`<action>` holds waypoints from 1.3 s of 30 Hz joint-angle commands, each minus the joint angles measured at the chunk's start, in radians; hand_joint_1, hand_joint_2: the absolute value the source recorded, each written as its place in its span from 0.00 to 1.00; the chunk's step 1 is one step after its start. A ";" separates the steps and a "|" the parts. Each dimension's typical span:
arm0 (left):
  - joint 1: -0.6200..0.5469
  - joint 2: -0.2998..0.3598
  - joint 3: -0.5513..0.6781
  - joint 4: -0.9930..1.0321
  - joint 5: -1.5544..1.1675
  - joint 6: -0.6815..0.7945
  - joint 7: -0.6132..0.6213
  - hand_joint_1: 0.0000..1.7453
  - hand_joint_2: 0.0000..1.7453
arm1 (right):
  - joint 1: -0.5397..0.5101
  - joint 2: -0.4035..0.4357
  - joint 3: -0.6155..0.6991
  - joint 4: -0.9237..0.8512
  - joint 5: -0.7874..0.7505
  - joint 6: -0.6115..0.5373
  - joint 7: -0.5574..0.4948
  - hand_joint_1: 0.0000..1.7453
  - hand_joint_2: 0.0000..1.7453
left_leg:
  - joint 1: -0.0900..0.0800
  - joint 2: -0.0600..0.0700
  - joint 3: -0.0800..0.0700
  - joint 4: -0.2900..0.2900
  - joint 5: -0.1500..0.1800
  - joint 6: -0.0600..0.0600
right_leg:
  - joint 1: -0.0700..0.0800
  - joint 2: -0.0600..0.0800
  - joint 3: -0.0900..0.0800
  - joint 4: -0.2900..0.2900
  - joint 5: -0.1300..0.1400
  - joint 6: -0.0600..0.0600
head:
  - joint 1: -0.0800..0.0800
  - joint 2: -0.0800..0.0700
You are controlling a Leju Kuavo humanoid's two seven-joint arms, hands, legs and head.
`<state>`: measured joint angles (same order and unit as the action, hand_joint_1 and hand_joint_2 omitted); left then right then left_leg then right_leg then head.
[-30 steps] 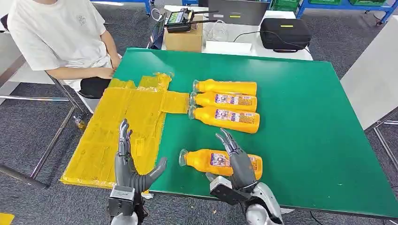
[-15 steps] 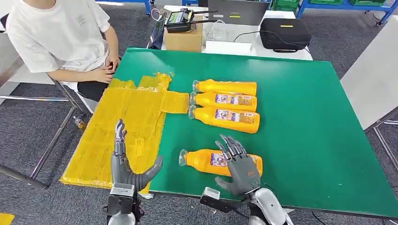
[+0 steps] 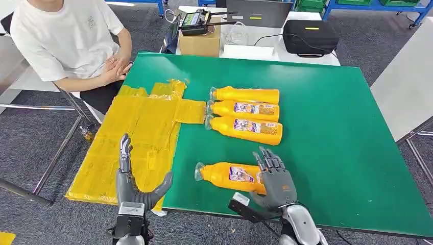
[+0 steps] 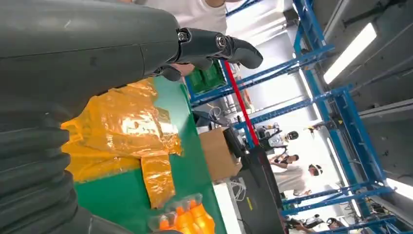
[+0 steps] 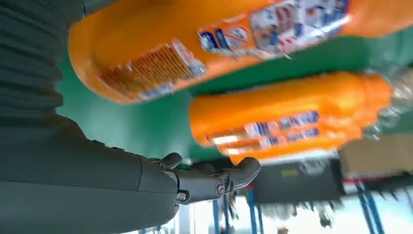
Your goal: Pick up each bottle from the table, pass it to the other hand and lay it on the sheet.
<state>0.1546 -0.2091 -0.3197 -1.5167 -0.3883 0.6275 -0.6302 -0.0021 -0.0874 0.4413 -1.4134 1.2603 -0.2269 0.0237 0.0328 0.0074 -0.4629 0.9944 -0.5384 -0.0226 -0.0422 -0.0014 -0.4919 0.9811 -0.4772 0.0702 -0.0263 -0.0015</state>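
Nearest bottle (image 3: 236, 176): lower centre, long axis left-right, cap leftward | right hand (image 3: 275, 178): spread wide, empty, at its base end | left hand (image 3: 133, 181): open, empty, lower left over sheet (image 3: 138, 132)

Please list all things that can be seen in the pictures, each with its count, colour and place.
bottles: three, orange, lying side by side mid-table
near bottle: one, orange, lying alone by the table's near edge
sheet: one, yellow, on the table's left part, overhanging the edge
table: one, green
cardboard box: one, brown, behind the table
black case: one, behind the table
person: one, white shirt, seated at the far left
left hand: grey, open, over the sheet's near end
right hand: grey, open, at the near bottle's base
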 commanded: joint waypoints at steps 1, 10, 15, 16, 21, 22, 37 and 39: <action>-0.020 0.004 0.016 0.029 -0.008 -0.009 0.006 0.00 1.00 | -0.051 0.000 -0.040 0.105 -0.036 0.029 -0.016 0.00 1.00 | 0.000 0.000 0.001 -0.004 0.001 0.004 | 0.001 0.001 0.001 -0.004 0.002 -0.005 | 0.000 0.000; -0.061 0.016 -0.020 0.072 0.001 -0.026 0.027 0.00 1.00 | -0.185 0.021 -0.025 0.328 -0.142 0.058 -0.088 0.00 1.00 | 0.000 0.001 0.001 -0.001 0.000 0.002 | 0.001 0.002 0.000 -0.001 0.001 -0.003 | 0.000 0.000; -0.069 0.000 -0.016 0.083 0.014 -0.036 0.037 0.00 1.00 | -0.250 0.008 0.023 0.423 -0.159 0.122 -0.070 0.00 1.00 | 0.000 0.001 0.002 -0.002 0.001 0.002 | 0.001 0.002 0.001 -0.002 0.001 -0.003 | 0.000 0.000; -0.069 -0.003 -0.019 0.080 0.011 -0.040 0.040 0.00 1.00 | -0.256 0.005 0.028 0.432 -0.159 0.124 -0.071 0.00 1.00 | 0.000 0.002 0.002 -0.003 0.001 0.003 | 0.001 0.003 0.001 -0.003 0.002 -0.004 | 0.000 0.000; -0.091 -0.012 -0.022 0.108 0.004 -0.066 0.056 0.00 1.00 | -0.355 -0.013 0.095 0.584 -0.164 0.235 -0.002 0.00 1.00 | 0.000 0.001 0.003 -0.002 0.001 0.003 | 0.001 0.002 0.002 -0.002 0.002 -0.003 | 0.000 0.000; -0.091 -0.012 -0.022 0.108 0.004 -0.066 0.056 0.00 1.00 | -0.357 -0.014 0.095 0.585 -0.164 0.235 -0.002 0.00 1.00 | 0.000 0.001 0.003 -0.003 0.002 0.004 | 0.001 0.002 0.002 -0.004 0.003 -0.004 | 0.000 0.000; -0.142 -0.021 -0.041 0.174 0.025 -0.122 0.051 0.00 1.00 | -0.382 -0.092 0.149 0.584 -0.291 0.381 -0.017 1.00 1.00 | 0.000 0.000 0.009 -0.002 0.004 0.003 | 0.001 0.001 0.006 -0.004 0.008 -0.005 | 0.000 0.000; -0.145 -0.018 -0.044 0.176 0.026 -0.128 0.050 0.00 1.00 | -0.379 -0.126 0.164 0.579 -0.340 0.405 -0.008 1.00 1.00 | 0.000 0.000 0.015 0.000 0.002 0.003 | 0.001 0.001 0.011 -0.002 0.005 -0.003 | 0.000 0.000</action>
<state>0.0590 -0.2434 -0.3521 -1.4218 -0.3757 0.5176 -0.5787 -0.3868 -0.1316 0.5272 -0.9327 1.0154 0.0946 0.0122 0.0328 0.0098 -0.4443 0.9942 -0.5379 -0.0211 -0.0420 0.0016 -0.4777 0.9795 -0.4730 0.0701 -0.0263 -0.0015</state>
